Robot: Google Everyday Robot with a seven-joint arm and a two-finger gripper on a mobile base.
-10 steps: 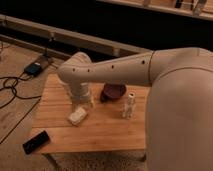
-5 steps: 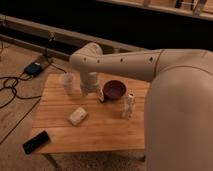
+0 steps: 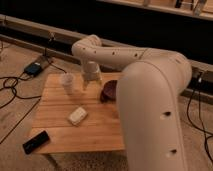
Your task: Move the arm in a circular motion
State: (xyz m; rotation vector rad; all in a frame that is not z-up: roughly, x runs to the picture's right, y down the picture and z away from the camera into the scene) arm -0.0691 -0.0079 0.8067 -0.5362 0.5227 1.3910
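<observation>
Dark cables (image 3: 11,84) were strewn on the floor beside a low wooden surface (image 3: 95,131). Over it the arm (image 3: 150,100) was stretched from the right foreground toward the back left and bent downward at its far joint. The gripper (image 3: 90,77) was held low over the rear of the surface, between a pale cup (image 3: 68,82) and a dark bowl (image 3: 109,91); it was partly spread. A small white block (image 3: 76,116) was seen near the middle, and a black device (image 3: 36,141) at the front left corner.
</observation>
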